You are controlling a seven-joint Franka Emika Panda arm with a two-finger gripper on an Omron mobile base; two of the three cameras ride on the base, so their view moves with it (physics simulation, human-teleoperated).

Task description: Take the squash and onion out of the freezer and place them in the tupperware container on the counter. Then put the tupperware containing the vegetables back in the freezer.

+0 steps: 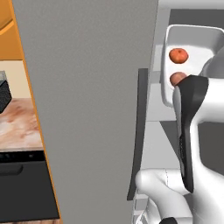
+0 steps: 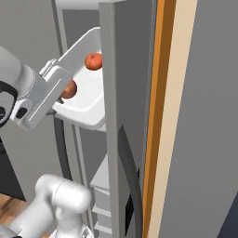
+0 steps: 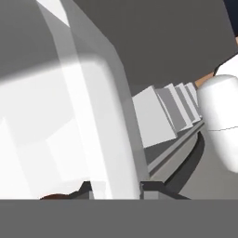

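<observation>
In the left base view the tupperware container (image 1: 205, 37), at one o'clock inside the freezer (image 1: 87, 109), looks light, stiff and slippery; in the right base view the gripper (image 2: 60, 104) pinches its near rim, narrow; the hand view shows that thin rim, the best hold.

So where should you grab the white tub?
Probably grab the white tub by its thin side wall under the flared rim, jaws coming from the near side. It's shallow and open-topped, with two round vegetables loose inside, so keep it level.
</observation>
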